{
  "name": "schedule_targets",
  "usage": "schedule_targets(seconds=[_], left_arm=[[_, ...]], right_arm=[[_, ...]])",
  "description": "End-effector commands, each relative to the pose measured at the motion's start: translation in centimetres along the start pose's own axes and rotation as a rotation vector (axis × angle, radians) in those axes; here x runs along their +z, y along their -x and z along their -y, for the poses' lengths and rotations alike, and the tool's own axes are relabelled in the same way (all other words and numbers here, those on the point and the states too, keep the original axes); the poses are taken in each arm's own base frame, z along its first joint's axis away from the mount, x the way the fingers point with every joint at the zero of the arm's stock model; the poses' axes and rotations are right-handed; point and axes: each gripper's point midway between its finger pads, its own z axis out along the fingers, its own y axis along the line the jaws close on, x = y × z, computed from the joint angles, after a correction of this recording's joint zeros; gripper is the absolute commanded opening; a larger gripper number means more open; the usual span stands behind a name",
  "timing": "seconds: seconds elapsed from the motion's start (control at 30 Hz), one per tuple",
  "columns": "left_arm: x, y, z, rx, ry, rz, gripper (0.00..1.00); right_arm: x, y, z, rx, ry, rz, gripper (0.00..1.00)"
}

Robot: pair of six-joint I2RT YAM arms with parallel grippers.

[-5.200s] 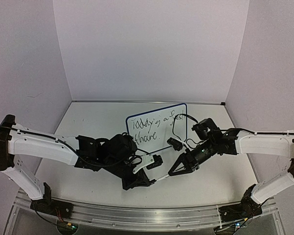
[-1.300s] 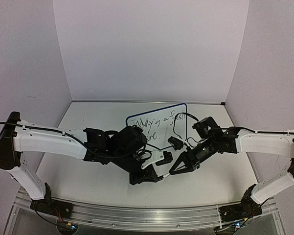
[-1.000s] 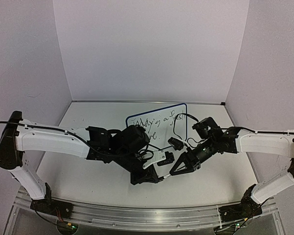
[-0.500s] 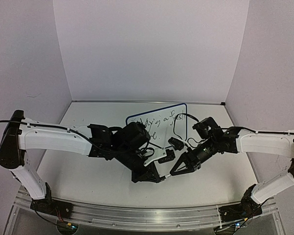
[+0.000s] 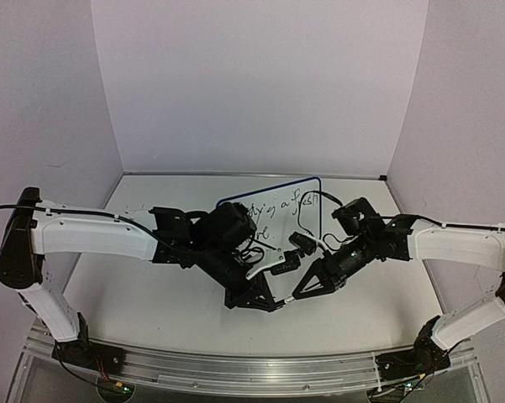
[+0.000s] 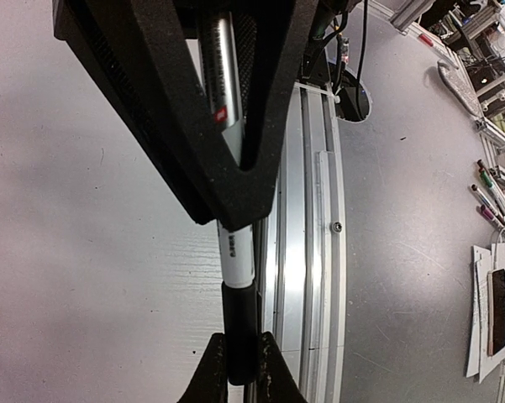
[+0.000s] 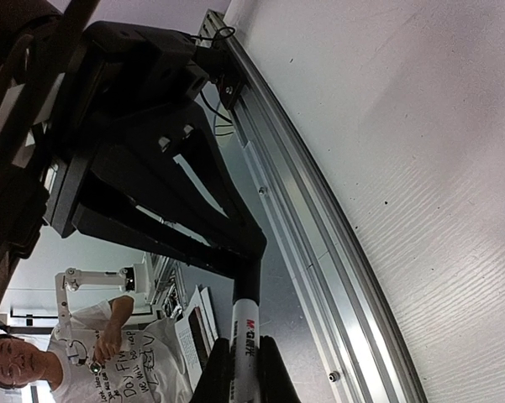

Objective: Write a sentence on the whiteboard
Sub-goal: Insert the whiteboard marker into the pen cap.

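**Change since earlier views:** the left arm has stretched further toward the centre, and its wrist now lies over the near-left part of the whiteboard (image 5: pixel 275 191). The right arm has hardly shifted, and the board lies where it lay.

**Item 1, marker (image 6: pixel 235 252).** It is held between the two arms over the near part of the table (image 5: pixel 143 218), not far from the front rail (image 5: pixel 235 368). We record the left gripper (image 6: pixel 238 189) clamped round the black end and the right gripper (image 7: pixel 242 371) pinched on the pale barrel. We judge that this two-armed hold serves to pull a cap off or press one on, with one arm steadying the barrel and the other working along its axis. With writing already on the board, capping seems likelier to us, though we cannot settle it.

**Item 2, whiteboard.** It lies on the table beyond the grippers, apart from the marker, with its blue rim toward the back wall.

**Item 3, sentence (image 5: pixel 282 206).** Two lines of black script on the board. No tip is on it now.

**Hidden or illegible:**
- The first word and most of the lower line lie under the left wrist.
- The board's near edge is covered by both arms.
- In the top view the marker is a mere sliver.
- The wrist views agree on where the black section sits, but we cannot say whether the cap is seated.
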Motion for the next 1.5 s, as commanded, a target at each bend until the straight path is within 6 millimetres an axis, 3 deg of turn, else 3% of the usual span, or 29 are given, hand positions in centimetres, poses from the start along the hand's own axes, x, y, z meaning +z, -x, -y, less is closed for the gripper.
schedule_targets(seconds=[0.0, 0.57, 0.87, 0.97, 1.1, 1.23, 1.33, 1.47], left_arm=[[-4.6, 12.7, 1.8, 0.236, 0.013, 0.416, 0.00], [-6.0, 16.6, 2.0, 0.284, 0.024, 0.565, 0.00], [-6.3, 16.9, 1.6, 0.284, 0.037, 0.572, 0.00], [-6.1, 15.5, 0.5, 0.243, 0.074, 0.524, 0.03], [-7.0, 12.5, -2.5, 0.132, 0.187, 0.462, 0.32], [-9.0, 8.3, -5.6, -0.004, 0.299, 0.417, 0.57], [-10.5, 5.3, -7.7, -0.106, 0.399, 0.378, 0.63], [-12.8, 2.4, -10.2, -0.230, 0.514, 0.365, 0.69]], right_arm=[[0.6, 0.4, -2.7, -0.101, 0.079, -0.025, 0.00], [1.1, 0.1, -2.9, -0.112, 0.078, -0.035, 0.00], [1.1, 0.3, -2.6, -0.117, 0.048, -0.018, 0.00], [0.8, 1.0, -1.6, -0.123, -0.030, 0.026, 0.00], [-0.9, 2.4, 1.5, -0.111, -0.218, 0.136, 0.00], [-4.5, 3.5, 3.5, -0.067, -0.310, 0.267, 0.00], [-6.6, 3.7, 5.0, -0.023, -0.354, 0.333, 0.00], [-7.1, 3.2, 8.0, 0.048, -0.407, 0.335, 0.00]])
